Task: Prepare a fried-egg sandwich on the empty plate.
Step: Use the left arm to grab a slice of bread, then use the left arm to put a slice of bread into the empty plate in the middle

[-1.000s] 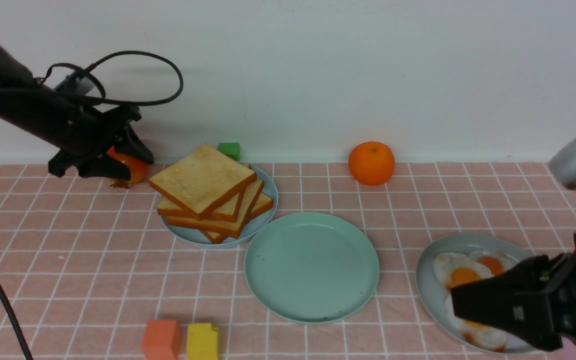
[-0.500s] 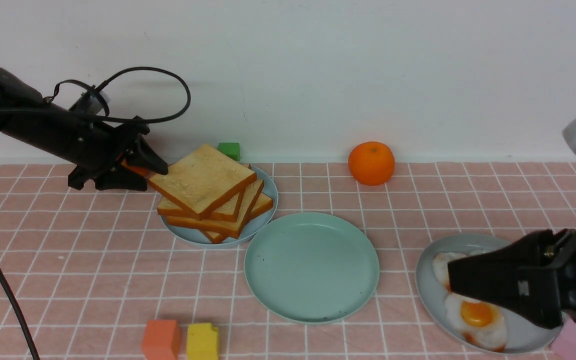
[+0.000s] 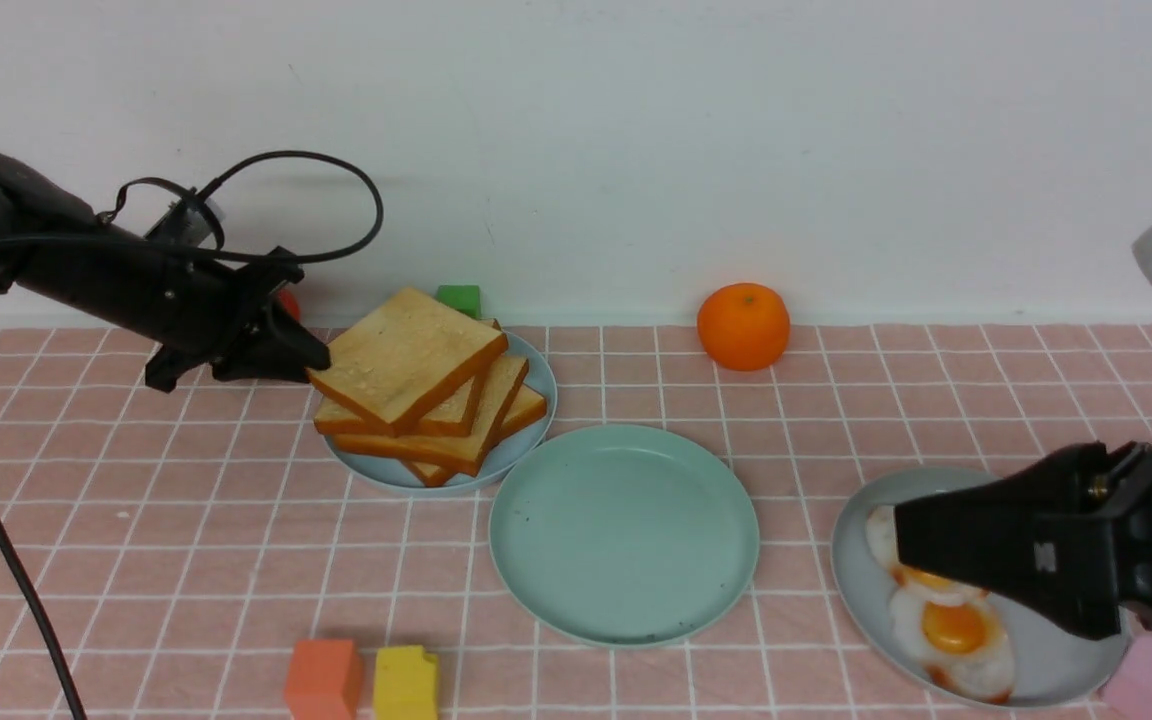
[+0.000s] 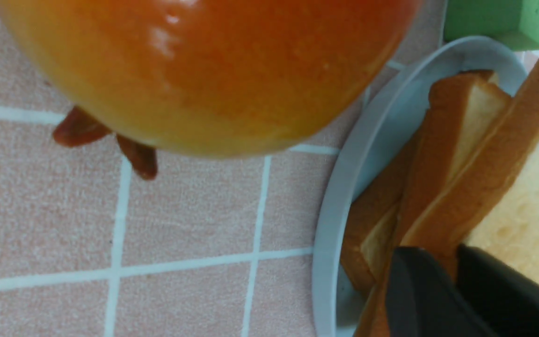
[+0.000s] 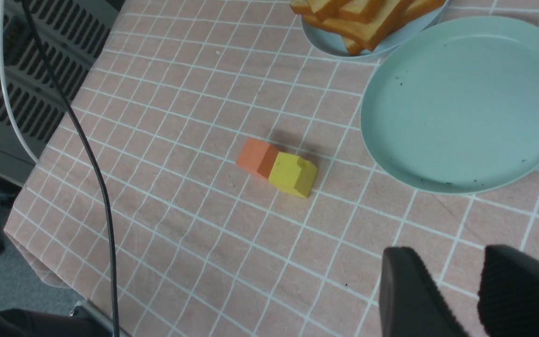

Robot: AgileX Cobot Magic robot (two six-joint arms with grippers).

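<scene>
Mint-green plate (image 3: 536, 520): bare, tabletop centre, toward near edge. Toast pile (image 3: 466, 445) on pale-blue plate (image 3: 376, 472), just beside it toward the far-left corner. Top slice (image 3: 406, 355) pinched at its corner by left jaws. Fried eggs (image 3: 956, 630) on grey-blue plate (image 3: 1061, 672), near-right corner. Right jaws spread above them.

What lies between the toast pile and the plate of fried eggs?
The empty mint-green plate, resting on the pink tablecloth close beside the toast pile. Nothing is on it. The front view shows this.
</scene>
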